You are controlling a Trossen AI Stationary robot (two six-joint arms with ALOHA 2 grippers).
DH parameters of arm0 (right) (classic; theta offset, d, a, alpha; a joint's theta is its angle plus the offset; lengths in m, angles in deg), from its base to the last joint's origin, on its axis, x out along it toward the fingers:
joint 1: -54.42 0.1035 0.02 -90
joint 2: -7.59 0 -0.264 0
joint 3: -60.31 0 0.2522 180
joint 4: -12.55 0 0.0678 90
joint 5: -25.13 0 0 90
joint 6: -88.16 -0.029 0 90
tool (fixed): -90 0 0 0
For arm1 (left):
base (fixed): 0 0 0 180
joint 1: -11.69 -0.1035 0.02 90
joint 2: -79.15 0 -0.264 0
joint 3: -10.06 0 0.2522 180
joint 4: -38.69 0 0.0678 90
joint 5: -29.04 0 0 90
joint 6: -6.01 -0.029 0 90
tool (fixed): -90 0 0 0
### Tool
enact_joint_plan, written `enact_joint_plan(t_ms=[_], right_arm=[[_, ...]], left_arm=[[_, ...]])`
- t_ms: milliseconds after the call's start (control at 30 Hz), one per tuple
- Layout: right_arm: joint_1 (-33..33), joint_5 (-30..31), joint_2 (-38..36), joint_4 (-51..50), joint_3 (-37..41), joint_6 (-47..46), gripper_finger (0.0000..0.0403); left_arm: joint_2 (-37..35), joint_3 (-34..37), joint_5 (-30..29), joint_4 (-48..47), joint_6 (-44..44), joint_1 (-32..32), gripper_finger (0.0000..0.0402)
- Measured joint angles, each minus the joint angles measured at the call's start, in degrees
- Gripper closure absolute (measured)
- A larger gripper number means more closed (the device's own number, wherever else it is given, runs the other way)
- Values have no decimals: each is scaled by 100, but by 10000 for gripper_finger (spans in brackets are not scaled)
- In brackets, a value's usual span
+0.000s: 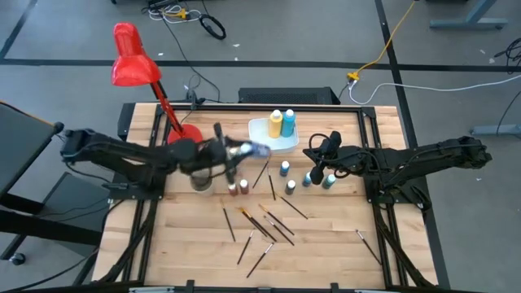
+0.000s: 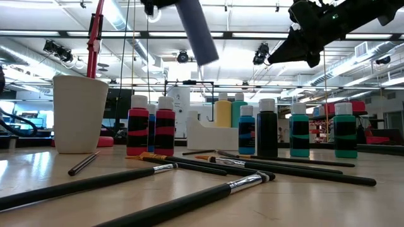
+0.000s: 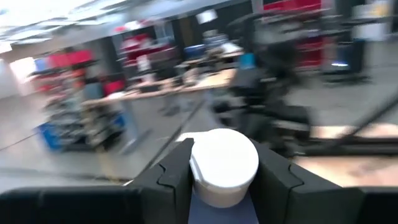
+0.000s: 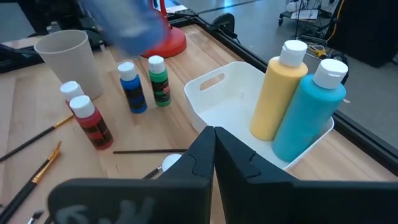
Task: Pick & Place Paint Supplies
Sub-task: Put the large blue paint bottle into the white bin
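My left gripper [image 1: 232, 150] is shut on a blue paint bottle with a white cap [image 3: 222, 165], held in the air between the beige cup [image 1: 199, 181] and the white tray [image 1: 262, 129]. In the low view that bottle [image 2: 197, 31] shows tilted, high above the table. A yellow bottle [image 4: 278, 87] and a teal one [image 4: 309, 112] stand upright in the tray. Red [image 1: 237, 188], blue [image 1: 284, 168] and teal [image 1: 328, 181] bottles stand on the table, and dark-handled brushes [image 1: 269, 224] lie flat nearer the front. My right gripper [image 4: 214, 134] hovers shut and holds nothing, right of the tray. My left gripper pinches the blue bottle between its two fingers [image 3: 177, 177], on the body's two sides just below the white cap [image 3: 231, 149]. The bottle lies along the fingers, base end forward past the tips. It is lifted clear of the table and tilted.
A red desk lamp [image 1: 130, 61] stands at the far left, its base [image 1: 183, 134] beside my left arm. Black rails [image 1: 383, 212] run along the table's sides. Bare wood [image 1: 326, 252] lies at the front right, apart from one stray brush [image 1: 368, 244].
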Motion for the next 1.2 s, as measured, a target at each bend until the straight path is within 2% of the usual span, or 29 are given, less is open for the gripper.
enact_joint_plan(t_ms=[333, 533, 733, 933, 1067, 1200], right_arm=[[0, -43, -2, 88, 0, 0, 389], [-2, -46, -1, 90, 0, 0, 389], [-2, -91, -1, 110, 1, 0, 389], [-50, -520, 0, 162, 0, -2, 389], [-50, -785, 0, 194, 0, -2, 389], [-55, -694, -2, 361, 0, 0, 389]], left_arm=[[1284, -9, -156, 868, 387, -1524, 271], [1858, -9, 372, 993, 946, -2093, 274], [2348, -7, 432, 970, 1282, -2365, 271], [2774, -19, 629, 1300, 1565, -2430, 274], [3088, -183, 624, 1285, 1561, -2435, 266], [3372, -447, 608, 1339, 1311, -2443, 269]])
